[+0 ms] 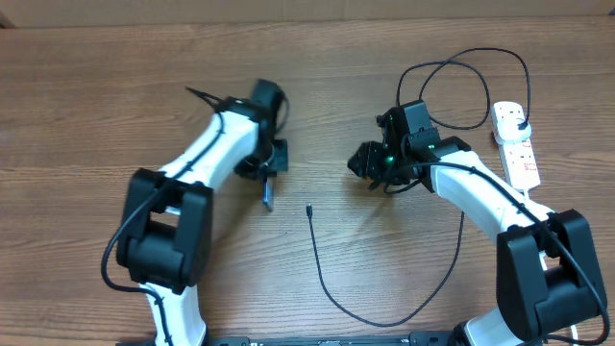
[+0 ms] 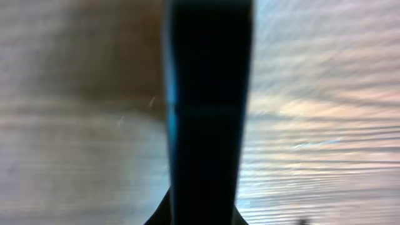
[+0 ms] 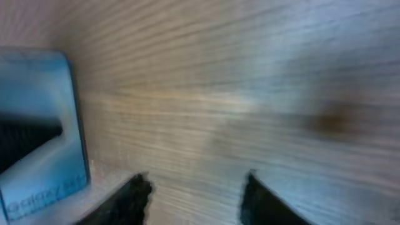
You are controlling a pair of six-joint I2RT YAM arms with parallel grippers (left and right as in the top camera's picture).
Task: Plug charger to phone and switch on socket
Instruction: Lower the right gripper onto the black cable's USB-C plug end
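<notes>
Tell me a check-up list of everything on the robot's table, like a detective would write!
Surface: wooden table, bare wood, no spills seen.
Job's things: phone stands on edge with its screen lit blue. The power strip lies at the far right, and its switches are too small to read.
Clutter: nothing seen.
Grippers: left gripper is shut on the phone. The right gripper is open and empty, facing the screen.
Cables: charger cable curves across the table. Its connector tip lies loose between the arms, not in the phone, and the other end reaches the power strip.
Surroundings: nothing seen.
</notes>
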